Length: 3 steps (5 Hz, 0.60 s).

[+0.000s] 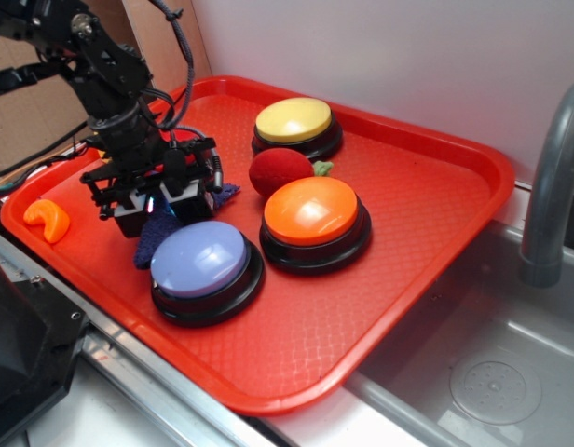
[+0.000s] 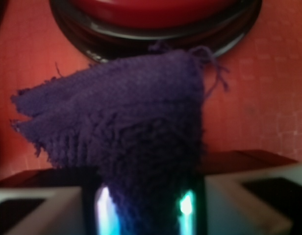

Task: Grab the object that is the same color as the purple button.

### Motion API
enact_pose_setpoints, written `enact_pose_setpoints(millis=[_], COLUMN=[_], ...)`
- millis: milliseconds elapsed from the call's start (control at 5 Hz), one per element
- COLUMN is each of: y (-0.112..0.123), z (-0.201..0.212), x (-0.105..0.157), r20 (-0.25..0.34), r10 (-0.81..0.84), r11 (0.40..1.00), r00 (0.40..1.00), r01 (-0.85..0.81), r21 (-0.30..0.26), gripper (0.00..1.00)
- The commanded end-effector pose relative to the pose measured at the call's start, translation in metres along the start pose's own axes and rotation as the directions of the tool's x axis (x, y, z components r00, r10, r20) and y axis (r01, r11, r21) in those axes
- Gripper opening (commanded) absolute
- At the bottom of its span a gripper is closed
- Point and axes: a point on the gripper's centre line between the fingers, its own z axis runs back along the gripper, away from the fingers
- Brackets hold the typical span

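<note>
The small dark purple fuzzy cloth piece [image 1: 149, 247] lies on the red tray, just left of the purple button [image 1: 201, 259], a lavender-blue dome on a black base. My gripper [image 1: 164, 212] stands over the cloth, pointing down. In the wrist view the cloth [image 2: 131, 112] fills the gap between the two fingers of my gripper [image 2: 146, 205] and spreads out in front of them, and the jaws are closed on it. A reddish domed button on a black base [image 2: 156, 14] sits just beyond the cloth.
On the red tray [image 1: 436, 307] are a yellow button [image 1: 293, 119], an orange button [image 1: 311, 209], a red plush ball [image 1: 280, 170] and an orange curved piece [image 1: 47, 220]. A metal sink [image 1: 492, 372] and grey faucet [image 1: 553, 186] are to the right.
</note>
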Motion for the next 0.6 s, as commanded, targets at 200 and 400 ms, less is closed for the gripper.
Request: enact_pose_setpoints(millis=[200, 400], y=[-0.027, -0.040], z=[0.056, 0.082], x=[0.011, 0.002], r20=[-0.024, -0.026], r10=[-0.297, -0.428], r11=[0.953, 0.901], r00=[0.955, 0.903], r01=[0.298, 0.429], r21=[0.063, 0.071], gripper=[0.00, 0.00])
